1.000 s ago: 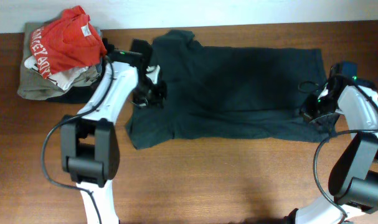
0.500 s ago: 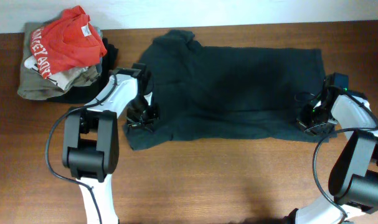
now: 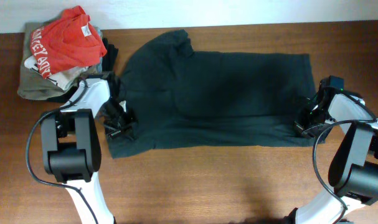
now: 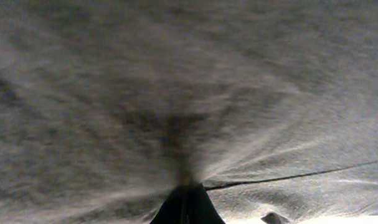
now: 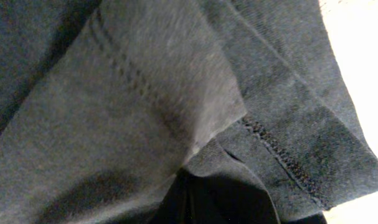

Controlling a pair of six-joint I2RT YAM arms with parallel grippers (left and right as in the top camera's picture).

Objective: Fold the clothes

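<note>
A dark green T-shirt (image 3: 213, 93) lies spread across the middle of the wooden table. My left gripper (image 3: 119, 122) is shut on the shirt's left edge, near its lower left corner. In the left wrist view the cloth (image 4: 189, 93) fills the frame and is drawn into folds that run into the shut jaws (image 4: 187, 202). My right gripper (image 3: 306, 123) is shut on the shirt's right hem. In the right wrist view the stitched hem (image 5: 282, 155) bunches into the shut jaws (image 5: 195, 199).
A pile of other clothes (image 3: 58, 56), with a red shirt (image 3: 61, 40) on top, sits at the back left corner. Bare wood (image 3: 226, 180) runs along the front of the table. A white wall edges the back.
Both grippers have moved left and toward the front, dragging the shirt with them. The shirt has shifted left and its left side has stretched out.
</note>
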